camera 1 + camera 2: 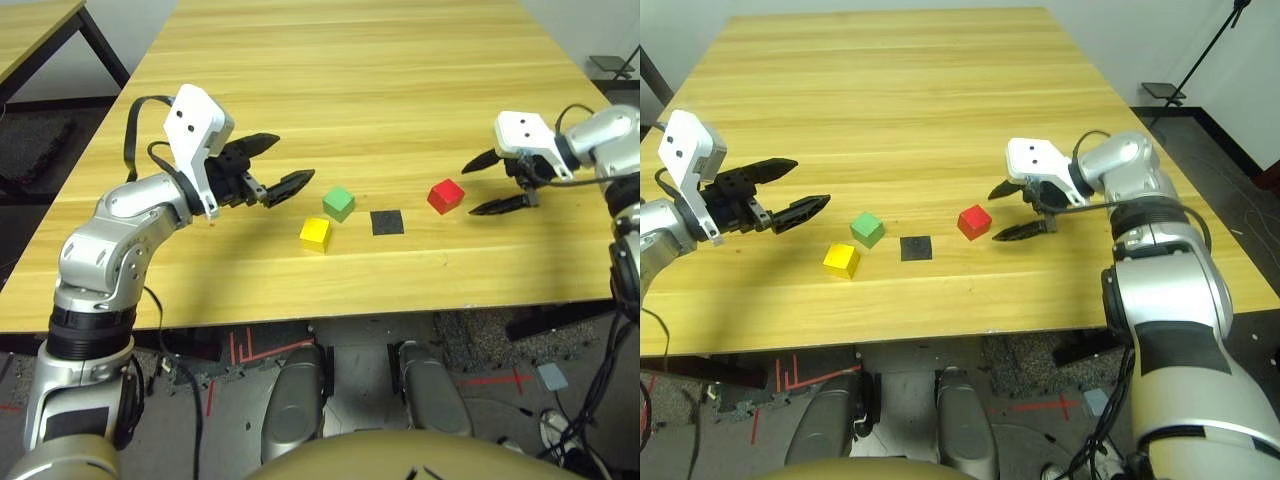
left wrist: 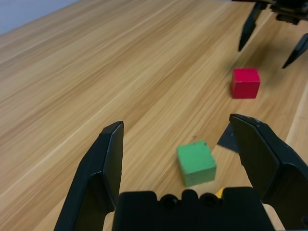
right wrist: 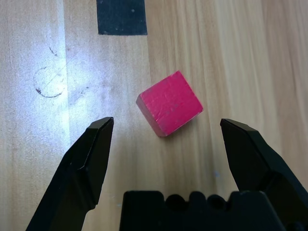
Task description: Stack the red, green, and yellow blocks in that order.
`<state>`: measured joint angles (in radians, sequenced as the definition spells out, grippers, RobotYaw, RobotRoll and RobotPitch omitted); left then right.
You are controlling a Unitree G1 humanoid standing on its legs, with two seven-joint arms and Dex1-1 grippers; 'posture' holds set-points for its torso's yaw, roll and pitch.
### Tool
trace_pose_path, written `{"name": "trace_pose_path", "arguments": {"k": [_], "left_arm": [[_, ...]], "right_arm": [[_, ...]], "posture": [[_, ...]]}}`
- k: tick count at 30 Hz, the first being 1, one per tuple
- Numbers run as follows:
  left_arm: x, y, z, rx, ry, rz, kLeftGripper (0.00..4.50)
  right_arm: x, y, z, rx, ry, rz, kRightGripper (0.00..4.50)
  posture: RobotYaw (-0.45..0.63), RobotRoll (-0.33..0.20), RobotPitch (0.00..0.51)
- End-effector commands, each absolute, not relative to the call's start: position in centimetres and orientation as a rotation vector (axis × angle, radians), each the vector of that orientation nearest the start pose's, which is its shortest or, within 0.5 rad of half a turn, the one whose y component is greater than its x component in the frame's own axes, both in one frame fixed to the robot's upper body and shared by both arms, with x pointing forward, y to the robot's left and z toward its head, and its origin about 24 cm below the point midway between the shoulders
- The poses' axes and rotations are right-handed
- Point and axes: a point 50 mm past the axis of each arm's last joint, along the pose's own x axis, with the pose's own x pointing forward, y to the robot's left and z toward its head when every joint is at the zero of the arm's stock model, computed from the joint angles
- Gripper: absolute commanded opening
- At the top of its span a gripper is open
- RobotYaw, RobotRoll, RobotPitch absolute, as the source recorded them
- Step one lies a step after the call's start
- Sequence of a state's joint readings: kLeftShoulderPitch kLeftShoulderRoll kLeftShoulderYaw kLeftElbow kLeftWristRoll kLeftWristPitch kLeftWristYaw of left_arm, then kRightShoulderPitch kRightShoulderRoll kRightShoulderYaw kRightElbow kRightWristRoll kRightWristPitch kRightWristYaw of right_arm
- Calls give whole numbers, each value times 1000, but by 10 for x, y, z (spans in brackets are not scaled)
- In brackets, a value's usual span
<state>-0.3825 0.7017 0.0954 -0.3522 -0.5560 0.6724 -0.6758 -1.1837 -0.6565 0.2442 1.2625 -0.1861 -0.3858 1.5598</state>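
Yellow block (image 1: 315,234) sits closest to the near table edge, with the green block (image 1: 339,202) just beside it, a little further back and to the right. Black square patch (image 1: 387,221) lies between that pair and the red block (image 1: 445,195). All three cubes rest flat on the wooden table (image 1: 380,80), none stacked, none touching.

Right gripper (image 1: 496,182) hangs just beside the red block on its right, angled down toward it, fingers spread wide, nothing in them. In the right wrist view the red cube (image 3: 169,103) sits between the two fingertips but rotated, corners toward the pads rather than faces. Not yet contacted.

Left gripper (image 1: 270,167) hovers just left of the green block, roughly level and pointing right, also spread wide and empty. Its wrist view shows the green cube (image 2: 196,163) ahead, low between the fingers.

My read: step one, pick-up of red as the stack base, or possibly both arms pre-positioning at once. Nothing of the stack done so far.

Next move likely needs the right wrist to roll so the pads meet flat faces, then descend and close. Closing as is risks the cube twisting or squirting out. Left should probably hold off until red is placed.
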Motion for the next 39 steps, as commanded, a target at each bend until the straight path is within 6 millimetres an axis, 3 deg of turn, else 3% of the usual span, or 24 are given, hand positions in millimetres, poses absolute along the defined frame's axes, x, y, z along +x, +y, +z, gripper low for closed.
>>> {"name": "trace_pose_path", "arguments": {"k": [1, 24, 27, 31, 39], "left_arm": [[269, 191, 191, 235, 55, -814, 4486], [249, 191, 181, 226, 101, -766, 4486], [247, 190, 180, 219, 101, -754, 4500], [245, 189, 177, 209, 100, -739, 4500], [247, 187, 178, 204, 86, -725, 4500]], "right_arm": [[364, -235, 180, -888, 496, 1337, 4500], [376, -197, 164, -1094, 542, 1369, 4500], [376, -194, 163, -1097, 539, 1381, 4168], [376, -191, 163, -1099, 535, 1390, 2974], [378, -186, 177, -1098, 477, 1410, 2954]], "posture": [[338, -113, 79], [459, -122, 111], [467, -129, 117], [475, -137, 115], [475, -157, 108]]}}
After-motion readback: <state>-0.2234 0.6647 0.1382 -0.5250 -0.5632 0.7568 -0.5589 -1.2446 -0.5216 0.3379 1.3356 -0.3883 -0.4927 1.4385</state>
